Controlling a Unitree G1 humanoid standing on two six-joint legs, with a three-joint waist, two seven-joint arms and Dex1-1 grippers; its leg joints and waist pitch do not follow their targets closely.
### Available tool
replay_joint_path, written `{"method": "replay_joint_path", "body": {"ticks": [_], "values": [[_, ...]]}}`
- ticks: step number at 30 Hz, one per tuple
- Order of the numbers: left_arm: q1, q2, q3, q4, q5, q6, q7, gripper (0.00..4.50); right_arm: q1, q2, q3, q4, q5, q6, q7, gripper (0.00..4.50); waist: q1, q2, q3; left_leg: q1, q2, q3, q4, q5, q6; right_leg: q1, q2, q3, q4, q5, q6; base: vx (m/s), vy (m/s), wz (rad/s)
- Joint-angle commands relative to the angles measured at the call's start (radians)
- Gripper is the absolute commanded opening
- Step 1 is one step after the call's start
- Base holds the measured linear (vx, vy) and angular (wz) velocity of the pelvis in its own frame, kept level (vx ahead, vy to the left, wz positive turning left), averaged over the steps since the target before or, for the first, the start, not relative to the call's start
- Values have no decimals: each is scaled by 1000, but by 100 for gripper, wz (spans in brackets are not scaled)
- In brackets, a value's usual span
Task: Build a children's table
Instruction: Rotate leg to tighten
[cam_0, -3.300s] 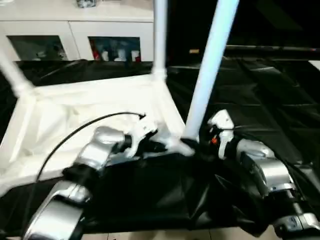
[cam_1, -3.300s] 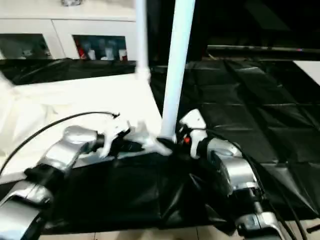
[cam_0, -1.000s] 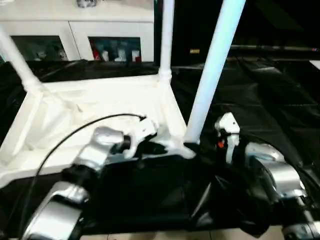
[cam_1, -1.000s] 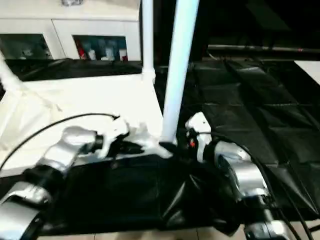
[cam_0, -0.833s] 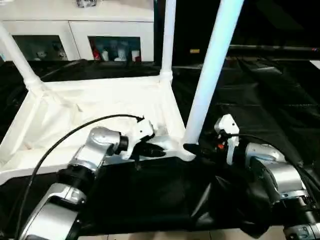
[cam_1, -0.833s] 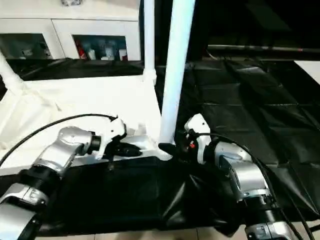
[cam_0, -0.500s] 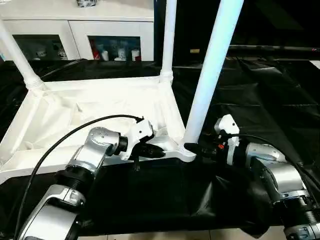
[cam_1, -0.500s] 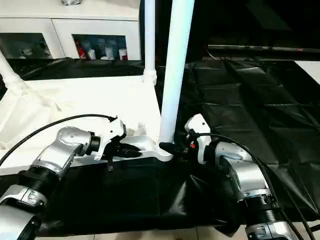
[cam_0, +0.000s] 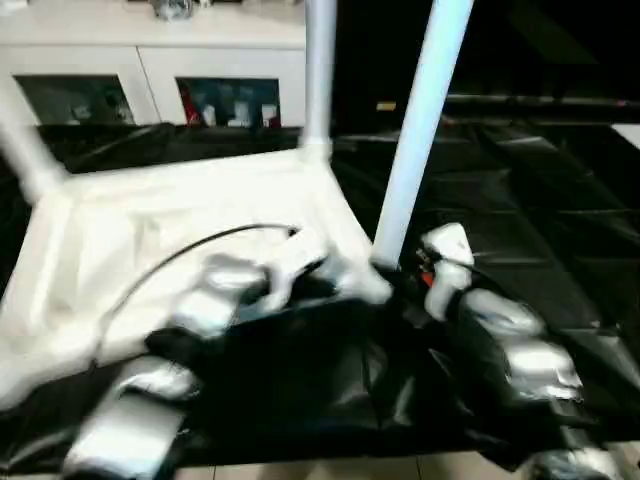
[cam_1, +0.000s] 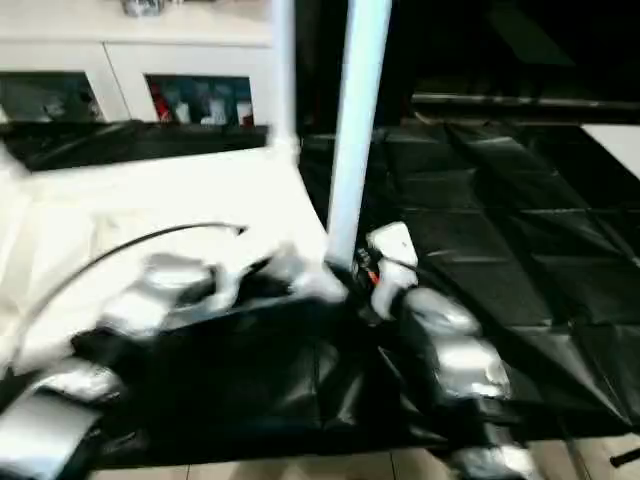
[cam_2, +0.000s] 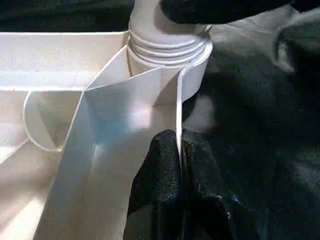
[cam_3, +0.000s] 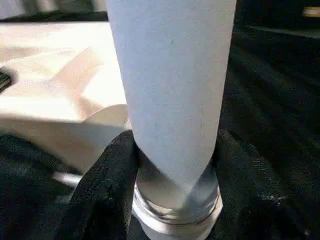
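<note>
A white tabletop (cam_0: 150, 220) with white legs (cam_0: 415, 130) lies on a glossy black sheet (cam_0: 520, 200) creased into a grid of squares. Black fingers (cam_2: 160, 165) pinch the white rim; black fingers (cam_3: 107, 175) flank a pale leg. Silver forearms (cam_0: 510, 350), a black cable (cam_0: 190, 245), and a white cabinet (cam_0: 150, 60) complete the scene.
</note>
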Motion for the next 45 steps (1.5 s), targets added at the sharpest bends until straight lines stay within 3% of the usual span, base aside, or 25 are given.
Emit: {"method": "replay_joint_path", "body": {"ticks": [1, 3, 6, 10, 14, 15, 20, 23, 24, 26, 29, 31, 32, 33, 35, 37, 38, 39, 43, 45], "values": [[-39, -95, -5, 26, -29, -25, 73, 0, -7, 91, 42, 108, -18, 52, -101, 194, 1, 0, -40, -5, -14, 11, -70, -269, 18, 41, -34, 24, -92, -386, -150, 0, 0, 0], [-58, -119, -8, 48, -19, -27, 110, 0, -38, 127, 15, 144, -8, 44, -166, 194, -5, -3, -43, -3, -16, 8, -72, -294, 9, 41, -34, 21, -97, -428, -131, 0, 0, 0], [-69, -138, -15, 60, -11, -37, 123, 0, -70, 147, 7, 176, -15, 16, -206, 194, -5, 2, -47, -6, -14, 8, -72, -269, 16, 46, -34, 23, -92, -350, -146, 0, 0, 0], [-80, -138, -8, 98, 2, -68, 121, 0, -81, 159, -8, 188, -32, -15, -225, 194, -4, -3, -49, -9, -15, 11, -69, -240, 30, 51, -33, 23, -86, -265, -176, 0, 0, 0], [-79, -121, -9, 120, 8, -99, 116, 0, -70, 153, -15, 164, -15, -63, -181, 194, -3, -1, -47, -9, -14, 12, -71, -249, 39, 51, -35, 22, -89, -293, -173, 0, 0, 0], [-79, -121, -9, 120, 8, -99, 116, 0, -70, 153, -15, 164, -15, -63, -181, 229, -3, -1, -47, -9, -14, 12, -71, -253, 39, 50, -35, 22, -90, -301, -171, 0, 0, 0], [-75, -99, -10, 127, 13, -137, 90, 0, -6, 77, -13, 29, 3, -76, -106, 298, 9, -2, -47, -7, -10, 12, -72, -240, 51, 51, -35, 25, -89, -274, -170, 0, 0, 0], [-75, -88, -10, 130, 12, -166, 67, 0, 88, -11, 17, -130, 32, -9, 13, 306, 24, -4, -46, -7, -10, 15, -68, -208, 67, 55, -33, 27, -87, -230, -169, 0, 0, 0], [-73, -85, -9, 129, 10, -177, 58, 0, 118, -37, 26, -178, 49, 12, 51, 306, 28, 1, -46, -6, -10, 15, -67, -205, 71, 55, -34, 28, -86, -224, -169, 0, 0, 0], [-70, -82, -6, 128, 6, -200, 50, 0, 166, -82, 41, -246, 65, 35, 109, 306, 31, -3, -48, -14, -10, 14, -68, -190, 79, 61, -34, 27, -83, -209, -165, 0, 0, 0], [-60, -80, 11, 113, -16, -241, 42, 0, 248, -150, 74, -360, 86, 65, 187, 306, 33, -5, -45, -16, -9, 13, -67, -196, 80, 61, -36, 26, -88, -238, -156, 0, 0, 0], [-58, -79, 14, 107, -23, -251, 34, 0, 258, -154, 76, -378, 94, 75, 191, 306, 35, -3, -46, -18, -10, 13, -67, -188, 79, 57, -39, 25, -87, -274, -150, 0, 0, 0], [-54, -76, 22, 91, -39, -248, 16, 28, 270, -155, 81, -401, 98, 83, 193, 309, 35, -3, -45, -18, -10, 13, -67, -187, 79, 56, -38, 25, -89, -283, -147, 0, 0, 0], [-54, -76, 22, 91, -39, -248, 16, 45, 270, -155, 81, -401, 98, 83, 193, 309, 36, -9, -45, -18, -10, 14, -66, -182, 78, 56, -37, 26, -89, -285, -145, 0, 0, 0], [-29, -53, 46, -7, -97, -184, -62, 59, 294, -139, 93, -450, 104, 109, 172, 309, 47, -3, -47, -17, -6, 12, -67, -161, 75, 57, -44, 28, -82, -262, -160, 0, 0, 0], [-10, -29, 46, -68, -111, -143, -94, 78, 288, -122, 95, -441, 100, 110, 158, 309, 44, 3, -52, -16, 1, 10, -67, -147, 67, 52, -40, 28, -71, -174, -193, 0, 0, 0], [28, 30, 43, -165, -122, -75, -137, 94, 279, -101, 106, -428, 91, 110, 143, 309, 40, 2, -52, -20, -1, 11, -65, -116, 64, 54, -36, 26, -58, -74, -221, 0, 0, 0], [28, 30, 43, -165, -122, -75, -137, 94, 279, -101, 106, -428, 91, 110, 143, 309, 40, 2, -52, -20, -1, 11, -65, -116, 64, 54, -36, 26, -58, -74, -221, 0, 0, 0], [114, 183, 55, -329, -112, 29, -191, 131, 267, -76, 123, -428, 90, 116, 123, 309, 22, -2, -47, -21, -5, 12, -67, -125, 56, 58, -36, 25, -55, -88, -210, 0, 0, 0], [134, 214, 65, -371, -116, 55, -200, 148, 262, -71, 126, -426, 90, 116, 123, 309, 19, 5, -47, -15, -3, 13, -67, -129, 49, 54, -36, 26, -56, -100, -206, 0, 0, 0]]}}
